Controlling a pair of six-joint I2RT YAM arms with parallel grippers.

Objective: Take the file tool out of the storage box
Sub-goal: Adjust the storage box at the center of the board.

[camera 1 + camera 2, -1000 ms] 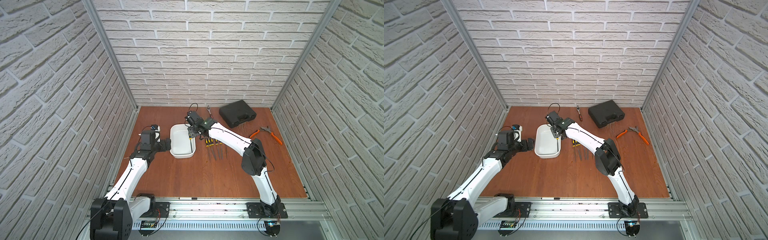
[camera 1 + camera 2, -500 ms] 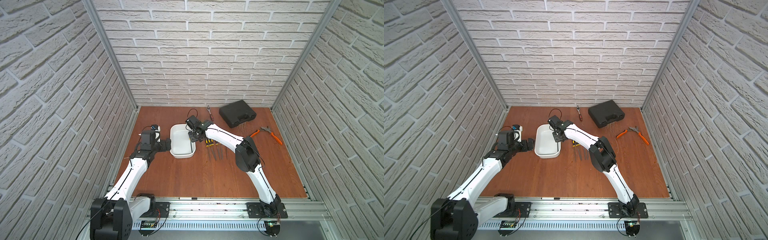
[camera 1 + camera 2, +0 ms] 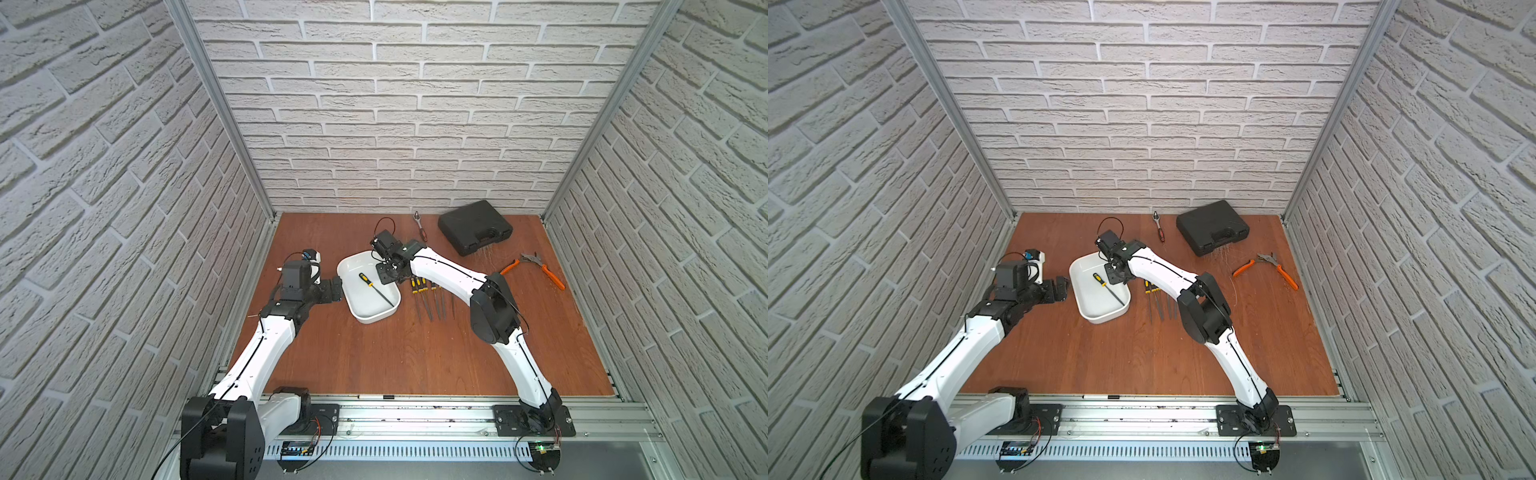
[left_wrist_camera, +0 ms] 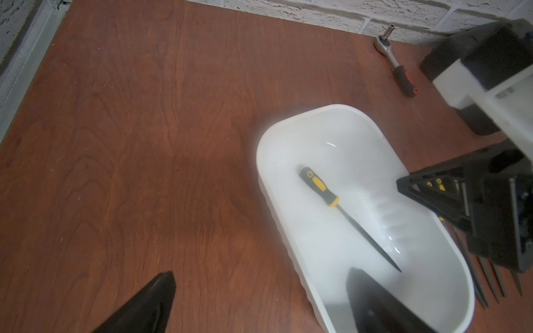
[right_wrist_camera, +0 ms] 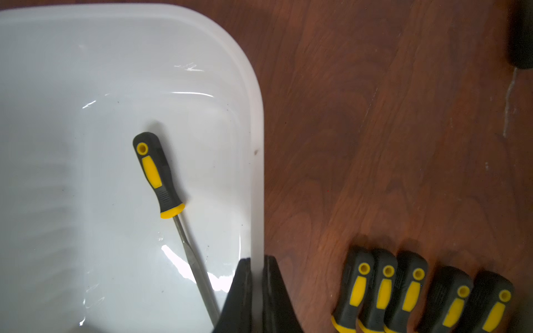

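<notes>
File [image 5: 173,212] lies flat and diagonal inside storage box [image 5: 257,173] on the counter [image 5: 375,144]. Right gripper [image 5: 256,265]: jaws pinched on the box's rim. Left gripper [image 4: 264,274]: jaws wide apart, holding nothing.

Glossy plastic storage box [image 5: 257,173]

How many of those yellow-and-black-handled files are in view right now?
6. One file lies inside the storage box; a row of five files lies on the table just outside it. More may be hidden under the right arm.
</notes>
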